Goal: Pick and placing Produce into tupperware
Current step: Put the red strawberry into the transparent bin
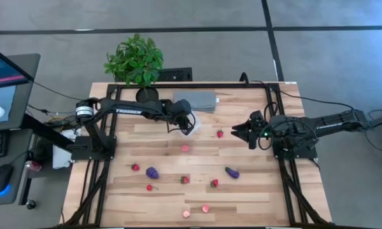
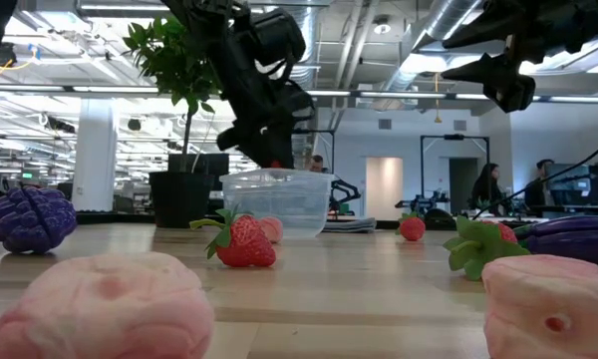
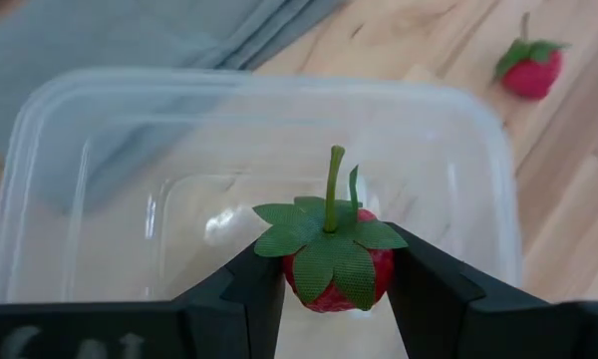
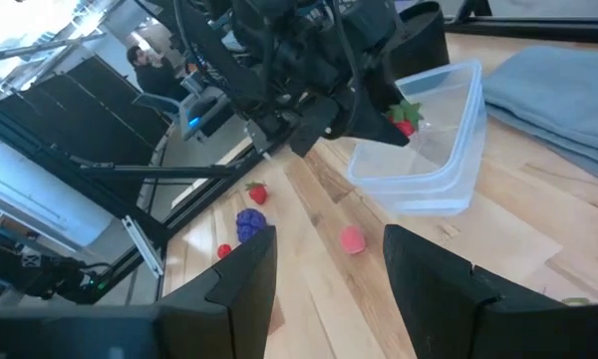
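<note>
My left gripper (image 1: 187,124) is shut on a red strawberry (image 3: 331,261) with a green leaf cap and stem. It holds it over the open clear tupperware (image 3: 259,90), which stands on the table near the far edge (image 1: 195,128). Other produce lies loose on the wood: a strawberry (image 1: 220,133), a pink piece (image 1: 185,148), a purple cluster (image 1: 152,172), a dark purple piece (image 1: 232,172) and several more toward the near edge. My right gripper (image 1: 237,132) waits open above the table's right part, nothing between its fingers (image 4: 329,269). My left gripper pinches the strawberry's red body (image 3: 304,284) between its two fingers (image 3: 249,294), one on each side, below the leaf cap. The fingers slant down from the table's left. The strawberry is lifted clear above the tupperware's opening, its stem pointing up.
A potted green plant (image 1: 135,60) stands at the far left edge. A folded grey cloth (image 1: 196,100) lies just behind the tupperware. Left of the table are a monitor (image 1: 3,83) and a mouse (image 1: 1,178). Bare wood shows between the scattered pieces.
</note>
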You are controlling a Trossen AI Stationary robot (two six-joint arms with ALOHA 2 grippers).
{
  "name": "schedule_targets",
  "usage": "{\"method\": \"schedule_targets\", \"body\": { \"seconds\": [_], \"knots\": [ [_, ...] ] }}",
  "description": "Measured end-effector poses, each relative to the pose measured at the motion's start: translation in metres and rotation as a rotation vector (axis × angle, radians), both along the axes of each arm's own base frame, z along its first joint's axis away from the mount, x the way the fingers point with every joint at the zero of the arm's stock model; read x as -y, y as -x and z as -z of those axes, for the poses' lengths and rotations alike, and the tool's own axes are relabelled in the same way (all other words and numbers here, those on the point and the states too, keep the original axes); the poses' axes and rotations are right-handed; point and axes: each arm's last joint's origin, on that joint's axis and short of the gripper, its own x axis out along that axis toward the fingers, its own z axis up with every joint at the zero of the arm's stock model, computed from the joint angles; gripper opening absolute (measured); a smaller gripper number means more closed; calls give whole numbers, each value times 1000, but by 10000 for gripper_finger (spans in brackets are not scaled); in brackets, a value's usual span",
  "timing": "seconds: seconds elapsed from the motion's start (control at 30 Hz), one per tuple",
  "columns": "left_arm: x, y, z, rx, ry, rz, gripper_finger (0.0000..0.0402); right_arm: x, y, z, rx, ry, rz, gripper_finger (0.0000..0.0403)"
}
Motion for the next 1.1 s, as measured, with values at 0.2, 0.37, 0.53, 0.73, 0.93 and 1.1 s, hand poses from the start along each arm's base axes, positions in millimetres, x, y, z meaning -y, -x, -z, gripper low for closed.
{"method": "schedule_targets", "body": {
  "seconds": [0.2,0.37,0.53,0.73,0.93,1.1],
  "knots": [
    [-1,1,2,-17,-13,-9,158,0,0,0,0,0,-1,209],
    [-2,1,2,-24,-31,-13,180,1,0,0,0,0,3,209],
    [-2,1,2,-30,-43,-5,205,1,0,0,0,0,3,209],
    [1,3,-5,5,23,78,230,0,3,10,-106,13,-6,209],
    [18,10,-25,51,91,195,232,-3,8,20,-209,3,32,209],
    [39,24,-53,80,21,247,231,-4,9,20,-206,34,84,209]
  ]
}}
